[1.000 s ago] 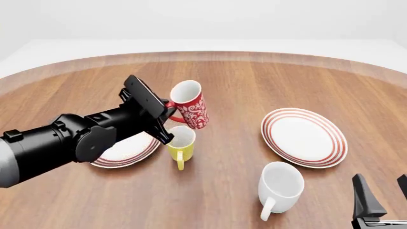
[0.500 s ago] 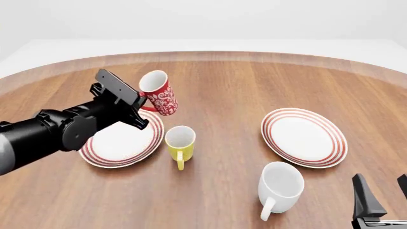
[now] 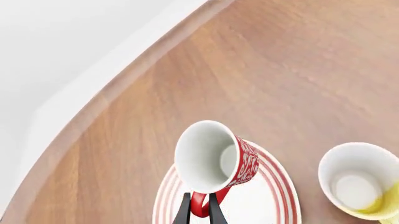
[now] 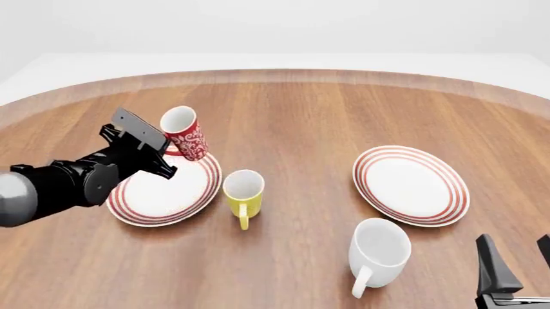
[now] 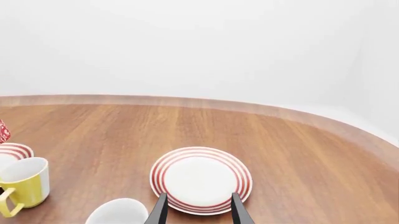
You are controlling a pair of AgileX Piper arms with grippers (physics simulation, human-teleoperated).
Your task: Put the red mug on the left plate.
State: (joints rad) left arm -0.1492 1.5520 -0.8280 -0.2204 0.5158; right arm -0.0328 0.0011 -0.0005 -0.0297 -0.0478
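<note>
The red mug [image 4: 185, 134] with white swirls hangs tilted above the far edge of the left plate [image 4: 163, 193], a white plate with red rings. My left gripper [image 4: 163, 147] is shut on the mug's red handle. In the left wrist view the red mug [image 3: 215, 161] shows its white inside, the fingers [image 3: 183, 211] pinch the handle, and the left plate [image 3: 274, 200] lies under it. My right gripper [image 5: 196, 210] stands open and empty at the near right of the table, also seen in the front view as the right gripper [image 4: 516, 270].
A yellow mug [image 4: 244, 193] stands just right of the left plate. A second ringed plate [image 4: 411, 185] lies at the right, and a bigger white mug [image 4: 378, 252] stands in front of it. The round table's far edge [image 4: 275, 74] curves behind.
My left arm has carried the red mug leftward and lower, from beside the yellow mug to above the left plate's far edge. The right gripper has not moved.
</note>
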